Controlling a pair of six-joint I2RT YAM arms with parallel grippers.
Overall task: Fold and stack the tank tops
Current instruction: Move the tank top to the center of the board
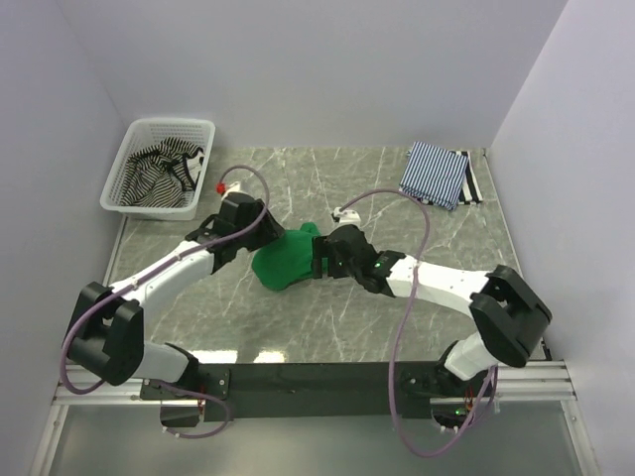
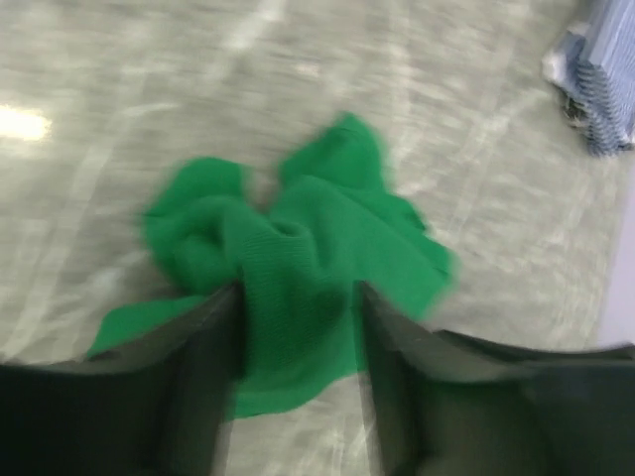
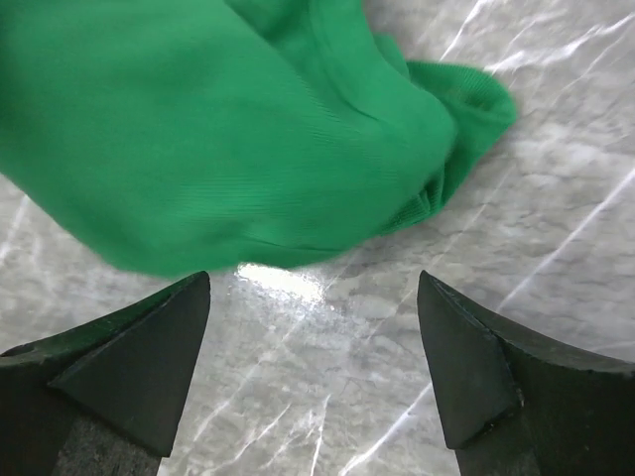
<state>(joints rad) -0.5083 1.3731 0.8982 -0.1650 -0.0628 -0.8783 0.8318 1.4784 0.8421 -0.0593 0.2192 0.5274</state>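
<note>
The green tank top [image 1: 283, 263] lies crumpled near the middle of the desk [image 1: 337, 322], not yet spread flat, with both arms meeting over it. The left end effector [image 2: 298, 293] hovers at the cloth's left side. Its fingers stand apart with a bunch of green fabric between them, which reads as released rather than pinching, though the wrist view is blurred. The right end effector [image 3: 313, 283] is released too, its fingers wide and empty over bare desk just beside the cloth's right edge. Working from opposite sides would let the arms pull the fabric outward, and the heap probably needs flattening before any fold.

At the far right corner lies the finely blue-and-white striped tank top [image 1: 434, 173], already folded into a neat rectangle on top of a black-and-white striped one, and it probably marks the place for the stack. Another black-and-white striped tank top [image 1: 159, 171] is loose inside the white mesh basket [image 1: 169, 123] at the far left corner, unfolded. Two tops appear finished, one is being worked on and one has not been started.
</note>
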